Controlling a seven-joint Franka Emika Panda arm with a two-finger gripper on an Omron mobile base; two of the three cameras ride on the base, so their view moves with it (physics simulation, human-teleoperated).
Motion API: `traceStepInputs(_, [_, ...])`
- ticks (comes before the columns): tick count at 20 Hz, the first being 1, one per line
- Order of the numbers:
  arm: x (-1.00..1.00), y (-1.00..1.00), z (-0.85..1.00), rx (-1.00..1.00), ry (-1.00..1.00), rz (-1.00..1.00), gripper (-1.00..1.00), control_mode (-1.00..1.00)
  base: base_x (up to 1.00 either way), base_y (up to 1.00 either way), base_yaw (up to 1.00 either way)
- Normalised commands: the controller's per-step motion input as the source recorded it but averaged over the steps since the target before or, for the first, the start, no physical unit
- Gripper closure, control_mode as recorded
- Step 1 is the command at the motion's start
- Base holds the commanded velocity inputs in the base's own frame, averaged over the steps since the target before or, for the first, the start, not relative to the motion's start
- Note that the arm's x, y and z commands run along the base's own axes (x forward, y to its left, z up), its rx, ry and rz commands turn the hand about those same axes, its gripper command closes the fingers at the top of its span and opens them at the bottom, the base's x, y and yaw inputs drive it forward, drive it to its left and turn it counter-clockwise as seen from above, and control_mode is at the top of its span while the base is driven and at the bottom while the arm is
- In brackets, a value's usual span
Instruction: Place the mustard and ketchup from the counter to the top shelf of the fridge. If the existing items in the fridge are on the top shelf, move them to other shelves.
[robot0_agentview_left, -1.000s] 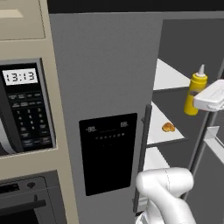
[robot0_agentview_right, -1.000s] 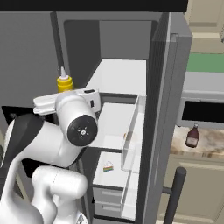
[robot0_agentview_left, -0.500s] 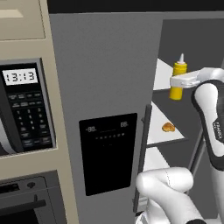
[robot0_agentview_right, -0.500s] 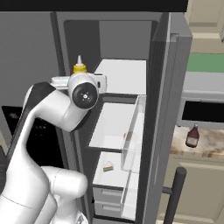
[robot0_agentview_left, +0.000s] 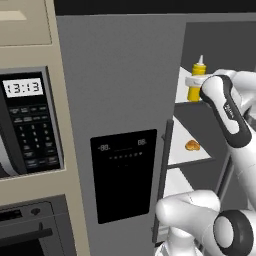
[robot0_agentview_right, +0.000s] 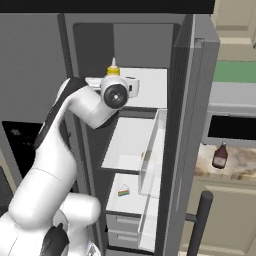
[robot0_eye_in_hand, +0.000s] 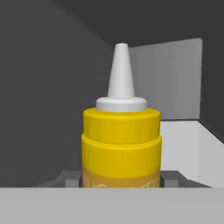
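Note:
My gripper (robot0_eye_in_hand: 121, 180) is shut on the mustard (robot0_eye_in_hand: 121, 144), a yellow squeeze bottle with a pale pointed nozzle, held upright. In the left base view the mustard (robot0_agentview_left: 196, 80) is inside the open fridge (robot0_agentview_left: 125, 100), over the white top shelf (robot0_agentview_left: 181, 92); I cannot tell whether it touches the shelf. The same top shelf (robot0_agentview_right: 150, 87) lies behind the hand (robot0_agentview_right: 129, 86) in the right base view. A golden-brown bun (robot0_agentview_left: 192, 145) lies on the second shelf and a pale wedge slice (robot0_agentview_right: 123, 190) on a lower one. The ketchup (robot0_agentview_right: 219, 155) stands on the marbled counter (robot0_agentview_right: 242, 162) to the right.
The fridge's right door (robot0_agentview_right: 187, 125) stands open, with narrow white door shelves (robot0_agentview_right: 150, 165) on its inner side. Grey drawers (robot0_agentview_right: 122, 225) sit at the fridge's bottom. A microwave (robot0_agentview_left: 30, 125) and an oven (robot0_agentview_left: 25, 235) fill the beige column to the left.
The arm has swung up and forward, carrying the mustard from beside the fridge opening in to the level of the top shelf. The bottle stays in the grip.

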Motion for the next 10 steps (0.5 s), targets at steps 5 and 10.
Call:
traceStepInputs(5, [0.81, -0.48, -0.03, 0.01, 0.0, 0.0, 1.0, -1.0, 0.0, 0.0, 0.0])
traceStepInputs(10, [0.46, -0.34, -0.21, 0.0, 0.0, 0.0, 1.0, -1.0, 0.0, 0.0, 0.0])
